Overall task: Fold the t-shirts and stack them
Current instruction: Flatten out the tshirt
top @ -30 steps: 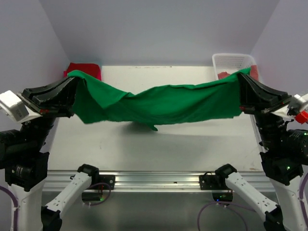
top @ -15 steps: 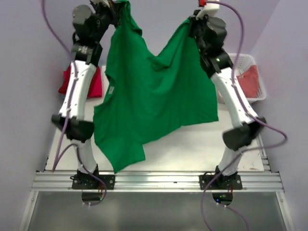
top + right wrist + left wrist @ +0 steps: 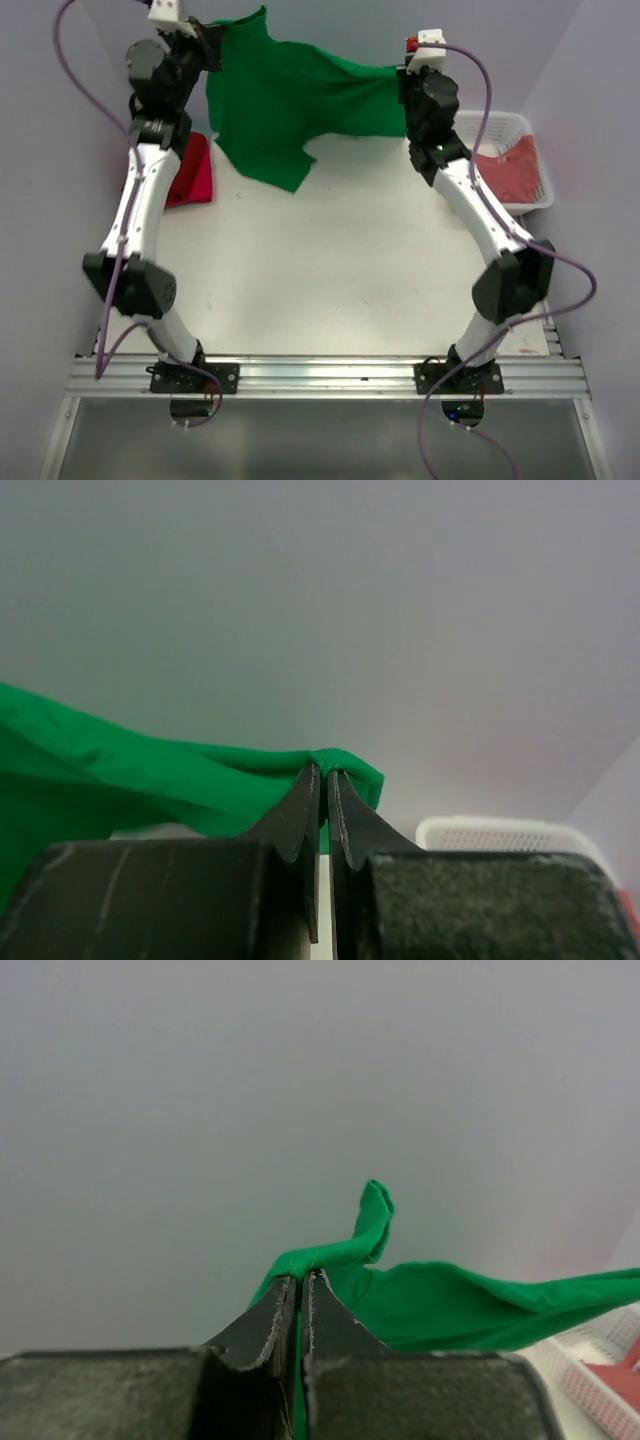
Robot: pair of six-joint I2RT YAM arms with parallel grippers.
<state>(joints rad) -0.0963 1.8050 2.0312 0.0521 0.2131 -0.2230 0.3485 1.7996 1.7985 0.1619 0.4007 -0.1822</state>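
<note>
Our left claw (image 3: 300, 1278) and right claw (image 3: 323, 770) each pinch the soft bright green cloth t-shirt (image 3: 290, 95), stretching it high over the far end of the white table (image 3: 330, 260) (presumably to spread it for folding).

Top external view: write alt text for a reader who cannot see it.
The left claw and right claw hold a green tee stretched between them over the table. A red tee lies far left; a basket with a salmon tee sits far right.
</note>
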